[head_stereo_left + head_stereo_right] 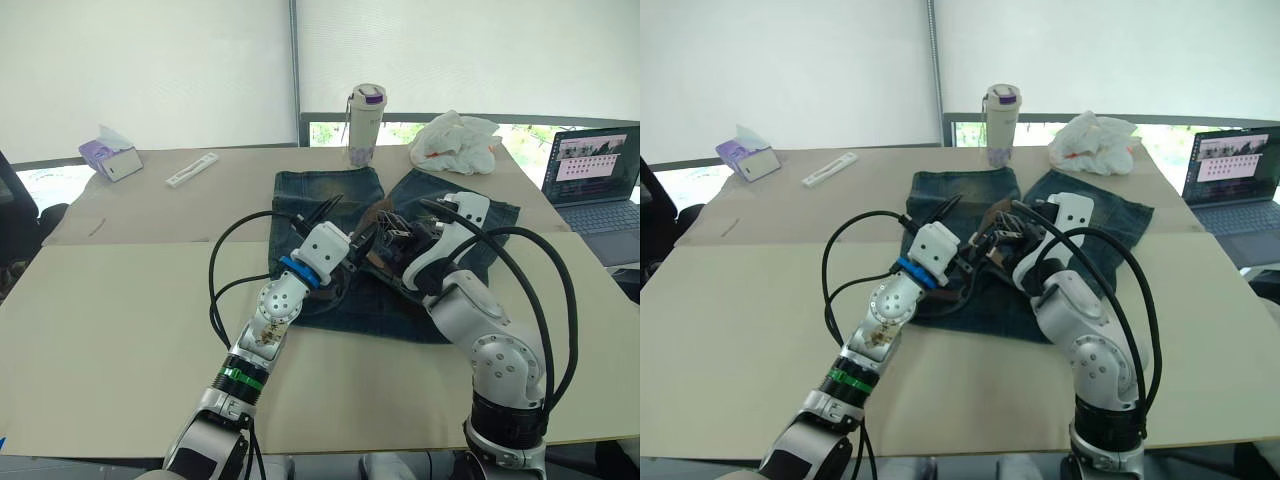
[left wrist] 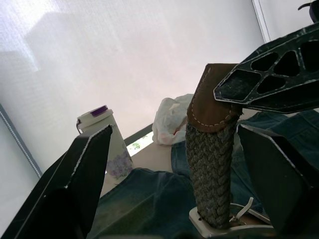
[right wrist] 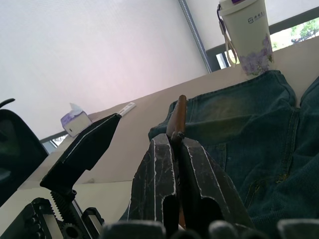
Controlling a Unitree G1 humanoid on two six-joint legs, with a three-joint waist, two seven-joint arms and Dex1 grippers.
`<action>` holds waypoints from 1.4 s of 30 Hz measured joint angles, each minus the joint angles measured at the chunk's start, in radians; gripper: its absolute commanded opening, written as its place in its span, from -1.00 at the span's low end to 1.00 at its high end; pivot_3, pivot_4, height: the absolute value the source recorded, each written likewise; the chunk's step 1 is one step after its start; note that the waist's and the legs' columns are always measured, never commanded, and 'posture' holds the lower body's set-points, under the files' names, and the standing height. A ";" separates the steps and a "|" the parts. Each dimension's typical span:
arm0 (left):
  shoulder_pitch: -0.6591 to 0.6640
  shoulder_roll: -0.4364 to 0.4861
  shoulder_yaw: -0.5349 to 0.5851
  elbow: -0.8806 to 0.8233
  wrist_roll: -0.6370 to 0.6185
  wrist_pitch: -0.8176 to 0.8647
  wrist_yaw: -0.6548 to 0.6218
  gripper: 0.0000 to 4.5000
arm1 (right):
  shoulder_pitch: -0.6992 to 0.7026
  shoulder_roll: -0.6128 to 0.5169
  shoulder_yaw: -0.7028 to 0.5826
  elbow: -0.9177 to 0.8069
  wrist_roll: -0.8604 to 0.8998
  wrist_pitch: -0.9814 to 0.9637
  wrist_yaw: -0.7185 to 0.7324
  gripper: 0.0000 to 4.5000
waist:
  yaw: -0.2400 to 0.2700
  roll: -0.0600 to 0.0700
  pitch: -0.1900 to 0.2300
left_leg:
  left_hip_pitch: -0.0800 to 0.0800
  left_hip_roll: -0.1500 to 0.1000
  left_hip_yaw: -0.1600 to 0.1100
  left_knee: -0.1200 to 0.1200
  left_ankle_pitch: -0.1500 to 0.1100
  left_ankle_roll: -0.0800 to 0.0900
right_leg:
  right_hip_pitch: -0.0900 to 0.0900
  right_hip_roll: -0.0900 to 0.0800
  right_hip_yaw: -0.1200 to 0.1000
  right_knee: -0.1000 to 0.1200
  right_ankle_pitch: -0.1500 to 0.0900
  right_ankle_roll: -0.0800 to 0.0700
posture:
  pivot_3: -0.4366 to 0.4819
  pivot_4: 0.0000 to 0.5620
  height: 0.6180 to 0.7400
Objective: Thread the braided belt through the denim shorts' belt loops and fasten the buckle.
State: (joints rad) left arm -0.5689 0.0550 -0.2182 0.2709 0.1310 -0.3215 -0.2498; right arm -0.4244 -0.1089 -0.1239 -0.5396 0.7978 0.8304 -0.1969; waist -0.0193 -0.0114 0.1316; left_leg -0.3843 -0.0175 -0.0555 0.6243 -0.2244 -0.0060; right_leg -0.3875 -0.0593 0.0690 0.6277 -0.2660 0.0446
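Denim shorts (image 1: 330,200) spread flat on the table (image 1: 120,300), legs pointing away, both grippers meeting over the waistband.

Right gripper (image 3: 172,149): fingers pressed together on the brown leather tip of the braided belt (image 2: 209,174), the tip poking out just past the fingertips. In the left wrist view the same strap standing upright, braided part below, stitched leather end on top, clamped by a right finger (image 2: 269,84) from the side.

Left gripper (image 2: 174,164): fingers wide apart, holding nothing, one on each side of the upright strap without touching it. Silver buckle (image 2: 219,226) at the foot of the strap, close in front of this gripper, resting on the denim.

Beyond the grippers, past the shorts: bottle (image 1: 365,125) with purple lid, crumpled white bag (image 1: 455,145). Off to the left side, tissue box (image 1: 110,155); to the right, laptop (image 1: 590,180).
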 measured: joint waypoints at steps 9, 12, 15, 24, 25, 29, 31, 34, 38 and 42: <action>0.040 -0.021 0.009 0.000 -0.080 0.009 -0.048 0.14 | 0.000 0.000 0.004 0.000 -0.003 0.000 0.003 -1.00 | 0.000 0.000 0.000 | 0.000 0.000 0.000 0.000 0.000 0.000 | 0.000 0.000 0.000 0.000 0.000 0.000 | -0.05 -0.47 1.00; 0.048 -0.007 0.011 0.000 -0.084 0.016 -0.058 -0.20 | 0.000 0.000 0.005 0.000 -0.005 0.000 0.004 -1.00 | -0.003 0.000 0.000 | 0.000 0.000 0.000 0.000 0.000 0.000 | 0.000 0.000 0.000 0.001 0.000 0.000 | -0.05 -0.47 1.00; 0.049 -0.007 0.005 0.000 -0.084 0.019 -0.068 -0.42 | 0.000 0.003 0.009 0.000 -0.009 0.000 0.008 -1.00 | -0.002 0.000 0.000 | 0.000 0.000 0.000 0.000 0.000 0.000 | 0.000 0.000 0.000 0.001 0.000 0.000 | -0.05 -0.47 1.00; 0.049 -0.009 0.008 0.001 -0.072 0.022 -0.060 -0.42 | 0.000 0.003 0.015 0.000 -0.010 0.000 0.012 -1.00 | -0.002 0.000 0.000 | 0.000 0.000 0.000 0.000 0.000 0.000 | 0.000 0.000 0.000 0.001 0.000 0.000 | -0.05 -0.47 1.00; 0.049 -0.009 0.008 0.002 -0.071 0.022 -0.059 -0.42 | 0.000 0.003 0.016 0.000 -0.010 0.000 0.012 -1.00 | -0.002 0.000 0.000 | 0.000 0.000 0.000 0.000 0.000 0.000 | 0.000 0.000 0.000 0.001 0.000 0.000 | -0.05 -0.47 1.00; 0.048 -0.006 0.007 0.003 -0.069 0.023 -0.058 -0.51 | 0.001 0.003 0.019 0.000 -0.010 0.000 0.014 -1.00 | -0.002 0.000 0.000 | 0.000 0.000 0.000 0.000 0.000 0.000 | 0.000 0.000 0.000 0.001 0.000 0.000 | -0.05 -0.47 1.00; 0.048 -0.007 0.007 0.002 -0.070 0.033 -0.059 -0.51 | 0.001 0.002 0.019 -0.001 -0.011 0.000 0.016 -1.00 | -0.002 0.000 0.000 | 0.000 0.000 0.000 0.000 0.000 0.000 | 0.000 0.000 0.000 0.001 0.000 0.000 | -0.05 -0.47 1.00; 0.051 -0.012 0.007 -0.010 -0.083 0.061 -0.067 -0.51 | 0.005 0.002 0.021 -0.001 -0.013 0.000 0.018 -1.00 | -0.003 0.000 0.000 | 0.000 0.000 0.000 0.000 0.000 0.000 | 0.000 0.000 0.000 0.001 0.000 0.000 | -0.05 -0.47 1.00; 0.060 -0.017 0.008 -0.072 -0.121 0.149 -0.091 -0.51 | 0.006 0.001 0.028 -0.009 -0.030 -0.001 0.021 -1.00 | -0.003 0.000 0.000 | 0.000 0.000 0.000 0.001 0.000 0.000 | 0.000 0.000 0.000 0.001 0.000 0.000 | -0.05 -0.47 1.00; 0.072 -0.012 0.013 -0.134 -0.149 0.232 -0.107 -0.51 | 0.006 0.001 0.032 -0.011 -0.033 -0.002 0.026 -1.00 | -0.007 0.000 0.000 | 0.000 0.000 0.000 0.001 0.000 0.000 | 0.000 0.000 0.000 0.001 0.000 0.000 | -0.05 -0.47 1.00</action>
State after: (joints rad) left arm -0.4969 0.0430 -0.2047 0.1369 -0.0180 -0.0895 -0.3563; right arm -0.4186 -0.1078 -0.0918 -0.5510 0.7648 0.8283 -0.1712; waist -0.0263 -0.0110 0.1314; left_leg -0.3838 -0.0174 -0.0559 0.6249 -0.2244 -0.0059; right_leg -0.3874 -0.0589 0.0690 0.6288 -0.2660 0.0446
